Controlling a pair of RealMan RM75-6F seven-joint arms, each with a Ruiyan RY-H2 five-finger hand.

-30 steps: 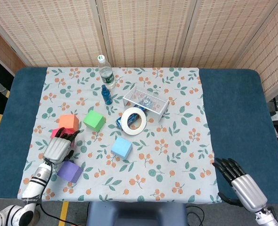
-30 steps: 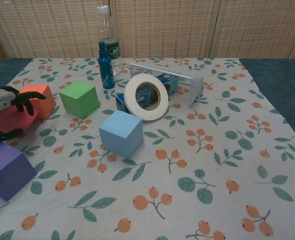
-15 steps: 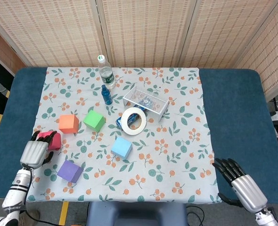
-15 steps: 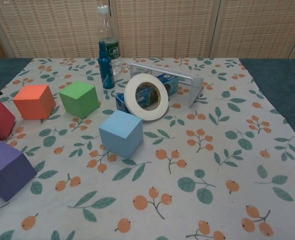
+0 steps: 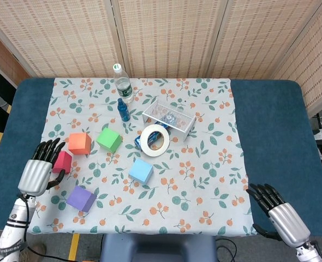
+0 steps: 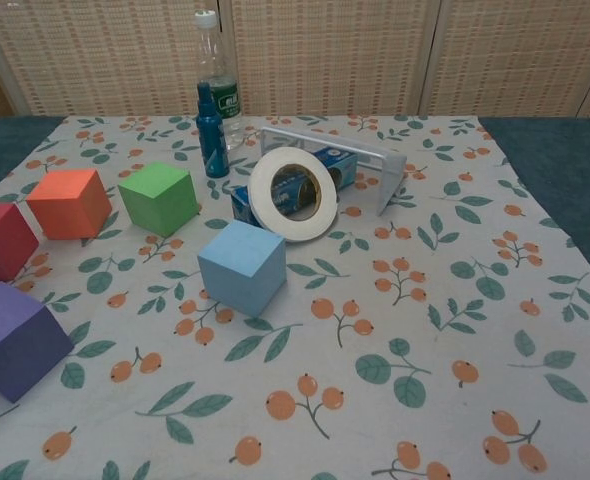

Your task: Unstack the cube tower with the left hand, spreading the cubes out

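Five cubes lie apart on the floral cloth: orange (image 5: 79, 143) (image 6: 69, 203), green (image 5: 109, 140) (image 6: 158, 197), light blue (image 5: 141, 171) (image 6: 242, 267), purple (image 5: 81, 198) (image 6: 13, 338) and red (image 5: 63, 161) (image 6: 1, 240). None is stacked. My left hand (image 5: 37, 170) hovers just left of the red cube, fingers spread and holding nothing; the chest view shows only a fingertip of it. My right hand (image 5: 278, 213) hovers at the table's near right corner, fingers apart and empty.
A roll of white tape (image 5: 154, 140) (image 6: 293, 194) leans on a small box beside a white wire basket (image 5: 170, 118) (image 6: 375, 160). A small blue bottle (image 5: 123, 109) (image 6: 211, 131) and a clear water bottle (image 5: 123, 84) (image 6: 215, 70) stand at the back.
My left hand let go of the red cube and lifted up. The red cube now lies alone on the cloth. The right hand has not moved.
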